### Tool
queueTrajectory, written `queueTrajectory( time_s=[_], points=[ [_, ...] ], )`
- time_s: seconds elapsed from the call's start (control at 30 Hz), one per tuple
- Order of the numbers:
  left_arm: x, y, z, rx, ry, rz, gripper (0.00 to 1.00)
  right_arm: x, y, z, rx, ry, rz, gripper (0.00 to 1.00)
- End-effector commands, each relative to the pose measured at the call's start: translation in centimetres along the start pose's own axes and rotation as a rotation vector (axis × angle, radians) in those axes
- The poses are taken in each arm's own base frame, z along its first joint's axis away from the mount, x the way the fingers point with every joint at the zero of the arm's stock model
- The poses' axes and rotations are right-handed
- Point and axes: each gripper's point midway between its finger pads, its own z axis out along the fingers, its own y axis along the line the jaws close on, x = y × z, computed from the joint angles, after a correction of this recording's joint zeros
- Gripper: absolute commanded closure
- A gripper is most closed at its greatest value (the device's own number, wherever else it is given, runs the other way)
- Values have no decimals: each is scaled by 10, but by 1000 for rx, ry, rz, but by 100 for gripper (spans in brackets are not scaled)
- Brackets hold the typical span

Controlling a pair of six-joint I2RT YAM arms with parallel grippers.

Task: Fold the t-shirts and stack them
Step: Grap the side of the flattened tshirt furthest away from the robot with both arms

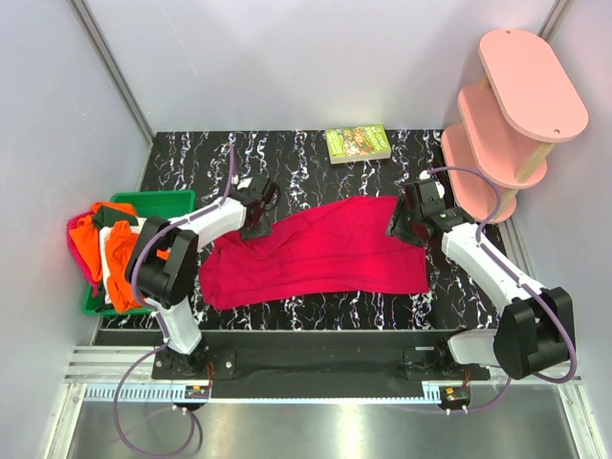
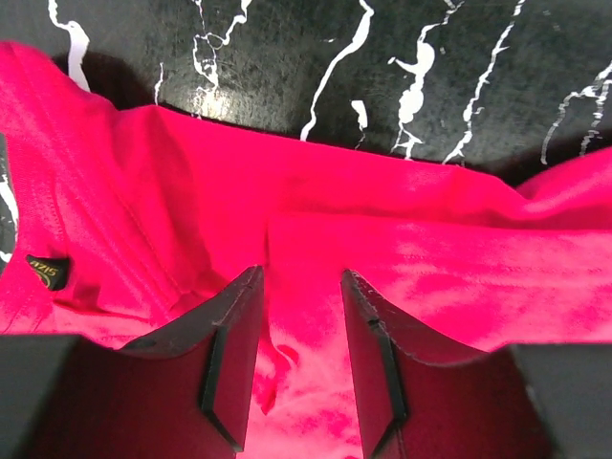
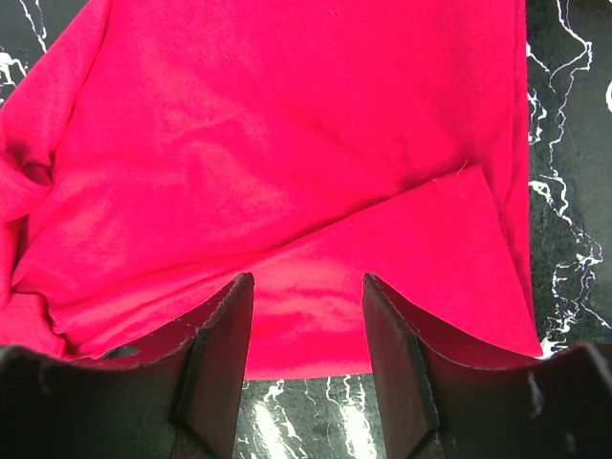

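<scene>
Crimson t-shirt (image 1: 320, 253), seemingly half folded, sprawls right of the green bin (image 1: 158, 199). Left gripper (image 1: 256, 226) and right gripper (image 1: 399, 229) hover at its ends, jaws parted, holding nothing. Orange shirts (image 1: 120, 247) wait heaped at that bin, unstacked.

Crimson t-shirt (image 1: 316, 253): soft matt cloth, lightly creased. Tabletop (image 1: 316, 167): smooth, black marble-look, slight gloss. Bin (image 1: 153, 197): green plastic. Book (image 1: 358, 142): glossy paper cover. Shelf (image 1: 531, 81): matt pink boards on bare wood posts (image 1: 537, 156). Left gripper (image 2: 301, 277) fingers (image 2: 234, 354): matt black plastic, scuffed edges.
</scene>
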Motion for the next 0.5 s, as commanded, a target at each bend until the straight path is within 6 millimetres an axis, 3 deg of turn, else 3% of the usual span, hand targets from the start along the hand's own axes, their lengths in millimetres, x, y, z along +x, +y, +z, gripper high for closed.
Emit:
queueTrajectory(
  time_s=[0.0, 0.33, 0.47],
  points=[
    [-12, -5, 7, 12, -34, -35, 57, -9, 8, -8, -39, -48, 1, 43],
    [-17, 2, 20, -6, -27, -49, 60, -8, 7, -7, -34, -45, -1, 43],
    [-22, 4, 20, -3, -38, -55, 70, -7, 7, -5, -31, -41, 0, 43]
  ],
)
